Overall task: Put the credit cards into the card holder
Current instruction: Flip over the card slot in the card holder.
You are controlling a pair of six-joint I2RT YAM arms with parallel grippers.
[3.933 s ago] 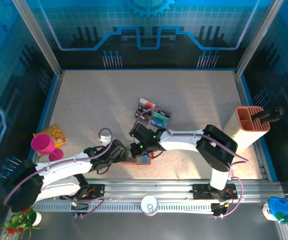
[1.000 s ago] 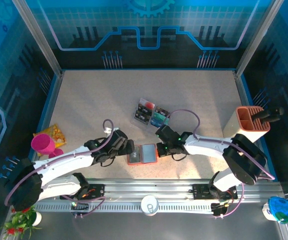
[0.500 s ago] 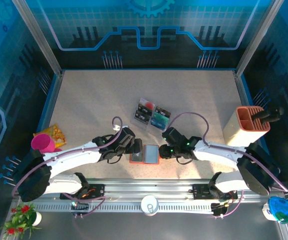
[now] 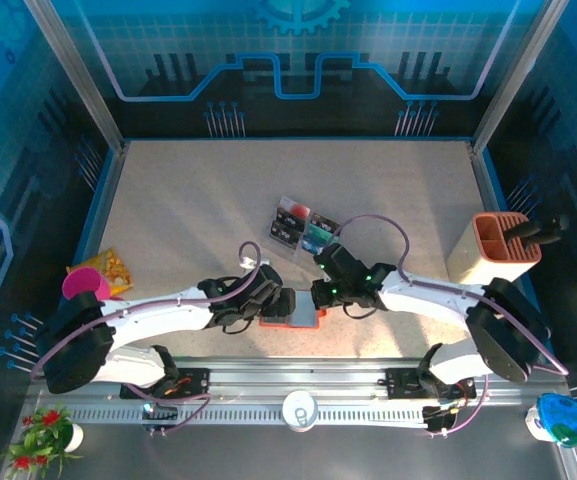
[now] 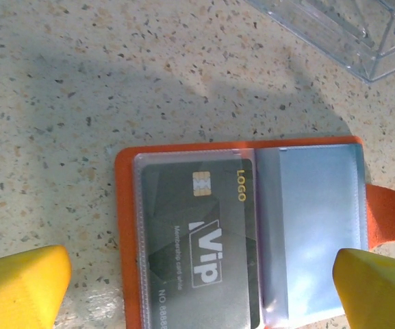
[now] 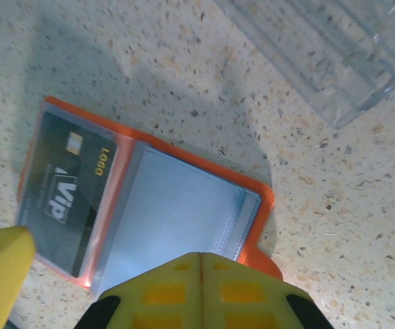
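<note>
Top external view: both arms meet low over the card holder (image 4: 298,316), lying open on the table (image 4: 188,200) near the front edge. Over it the left gripper (image 4: 273,302) is spread wide with nothing held, and the right gripper (image 6: 200,264) is pinched shut on nothing, tips by the tab side. A black card (image 5: 197,247) sits in the left pocket and the right pocket's bare (so one in, rest to go, I'd say). Next move, I reckon, is bringing the shut right gripper in over the holder's right side. Blue panelled walls (image 4: 298,60) all round, speckled beige tabletop.
</note>
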